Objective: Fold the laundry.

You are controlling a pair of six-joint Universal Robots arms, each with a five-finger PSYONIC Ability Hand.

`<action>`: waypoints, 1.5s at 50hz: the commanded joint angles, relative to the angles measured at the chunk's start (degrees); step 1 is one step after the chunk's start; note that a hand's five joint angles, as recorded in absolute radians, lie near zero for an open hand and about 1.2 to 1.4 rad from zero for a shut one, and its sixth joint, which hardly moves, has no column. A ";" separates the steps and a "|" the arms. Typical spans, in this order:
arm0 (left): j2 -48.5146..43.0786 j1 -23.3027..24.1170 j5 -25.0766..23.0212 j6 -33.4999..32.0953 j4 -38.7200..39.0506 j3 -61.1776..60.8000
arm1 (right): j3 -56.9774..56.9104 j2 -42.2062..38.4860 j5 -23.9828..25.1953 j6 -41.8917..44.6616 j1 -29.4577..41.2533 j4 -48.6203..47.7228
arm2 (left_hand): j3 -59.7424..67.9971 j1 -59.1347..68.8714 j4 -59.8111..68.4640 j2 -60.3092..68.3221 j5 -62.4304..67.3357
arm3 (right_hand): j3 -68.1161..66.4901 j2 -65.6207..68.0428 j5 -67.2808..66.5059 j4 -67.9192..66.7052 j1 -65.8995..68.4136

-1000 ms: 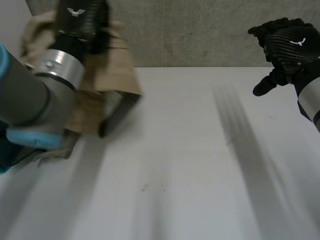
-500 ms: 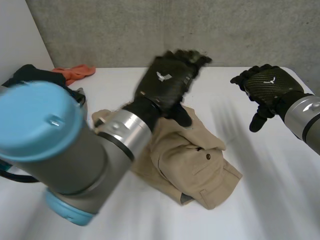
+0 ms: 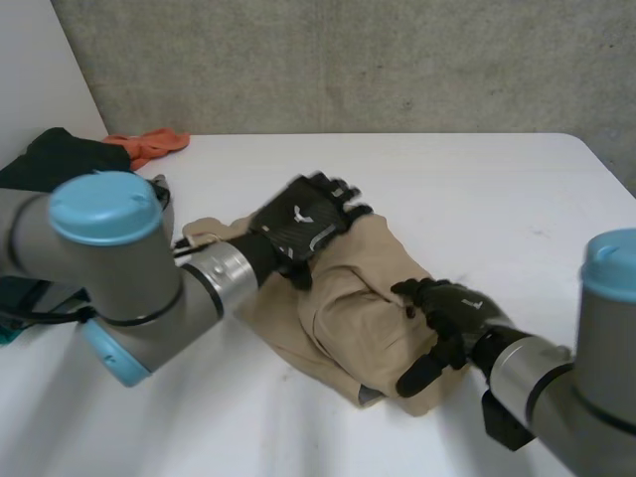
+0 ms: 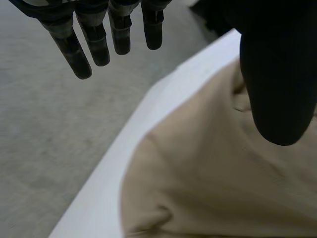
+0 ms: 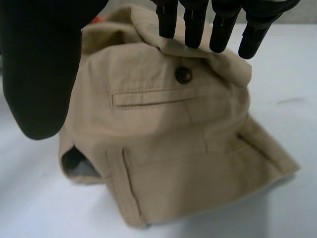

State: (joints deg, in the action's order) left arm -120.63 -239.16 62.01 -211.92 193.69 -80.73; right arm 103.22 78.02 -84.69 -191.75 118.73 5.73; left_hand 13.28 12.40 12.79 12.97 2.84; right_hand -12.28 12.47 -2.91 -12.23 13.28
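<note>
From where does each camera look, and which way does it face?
Head view: behind the arms, looking down on the table and beige garment; left hand and right hand show.
Left wrist view: along the left palm, over the garment's edge; fingers show.
Right wrist view: along the right palm, at the garment's button; fingers show.
All share the garment.

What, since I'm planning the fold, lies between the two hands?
In the head view, the bunched tan garment lies between the left hand and right hand.
</note>
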 commanded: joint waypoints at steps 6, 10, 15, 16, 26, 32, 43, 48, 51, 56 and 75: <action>-7.42 2.30 0.65 -2.62 -2.53 5.76 | -0.83 -9.55 -4.42 6.03 5.11 -9.67 | 43.11 43.99 43.61 43.43 43.56 | -5.01 4.81 -4.38 -5.06 4.01; -7.25 3.79 2.58 -2.53 -2.53 5.93 | -1.44 -10.08 -8.20 7.44 5.20 -13.72 | 66.72 67.60 67.21 67.03 67.16 | -33.21 33.02 -32.58 -33.26 32.22; -6.46 5.28 6.36 -2.01 -2.27 6.11 | -3.90 -8.68 -11.54 9.81 4.32 -14.78 | 66.72 67.60 67.21 67.03 67.16 | -67.72 67.53 -67.09 -67.77 66.72; -5.67 5.63 8.11 -1.83 -2.09 6.37 | -4.34 -7.98 -11.63 10.60 4.23 -14.69 | 66.72 67.60 67.21 67.03 67.16 | -67.72 67.53 -67.09 -67.77 66.72; 10.58 7.75 23.76 8.18 -2.00 6.99 | -10.49 4.50 -11.37 27.55 2.30 -13.20 | 66.72 67.60 67.21 67.03 67.16 | -67.72 67.53 -67.09 -67.77 66.72; 26.40 8.89 31.76 12.67 -2.00 5.85 | -20.59 13.81 -9.35 39.87 0.19 -6.96 | 66.72 67.60 67.21 67.03 67.16 | -67.72 67.53 -67.09 -67.77 66.72; 30.81 13.37 38.09 12.32 -1.74 7.43 | -28.78 12.34 -6.54 40.14 -2.89 -5.99 | 66.72 67.60 67.21 67.03 67.16 | -67.72 67.53 -67.09 -67.77 66.72; 22.21 13.02 38.36 11.27 -0.69 10.32 | -29.48 4.61 -5.66 39.26 -2.98 -6.43 | 66.72 67.60 67.21 67.03 67.16 | -67.72 67.53 -67.09 -67.77 66.72; 14.66 12.85 38.27 9.78 0.98 13.66 | -30.36 -0.84 -5.48 38.21 -3.33 -8.97 | 66.72 67.60 67.21 67.03 67.16 | -67.72 67.53 -67.09 -67.77 66.72; 0.95 12.58 37.92 3.90 6.42 22.26 | -31.94 -9.28 -6.27 37.59 -4.47 -19.68 | 66.72 67.60 67.21 67.03 67.16 | -67.72 67.53 -67.09 -67.77 66.72; -7.27 9.68 36.77 -0.61 13.20 26.08 | -27.91 -13.35 -4.27 40.66 -6.31 -22.54 | -2.06 -1.18 -1.57 -1.75 -1.62 | 2.28 -2.47 2.91 2.23 -3.28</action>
State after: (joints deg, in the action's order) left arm -138.09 -228.46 94.83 -215.73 209.09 -43.02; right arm 71.14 58.00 -92.75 -151.95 113.78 -32.42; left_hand 12.05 11.00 11.60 11.60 2.74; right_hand -12.34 12.41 -2.92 -12.41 13.46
